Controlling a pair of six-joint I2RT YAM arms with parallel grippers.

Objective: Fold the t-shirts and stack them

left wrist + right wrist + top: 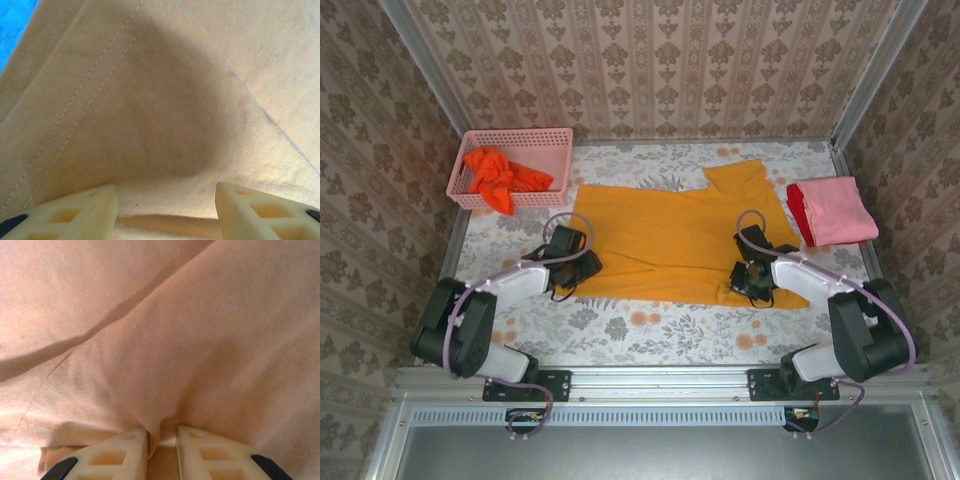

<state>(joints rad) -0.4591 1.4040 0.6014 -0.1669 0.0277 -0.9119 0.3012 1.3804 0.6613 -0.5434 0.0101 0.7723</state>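
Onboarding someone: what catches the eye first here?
A golden-yellow t-shirt lies spread at centre, the right gripper opening at its cloth, the left gripper open over it. An orange-red t-shirt sits crumpled in the pink basket far left; a folded pink t-shirt lies at right.

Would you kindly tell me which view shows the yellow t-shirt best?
The top external view: the whole yellow t-shirt lies spread out. The left wrist view shows its stitched hem beyond the open left gripper; the right wrist view, a fold between the right gripper's parted fingers.
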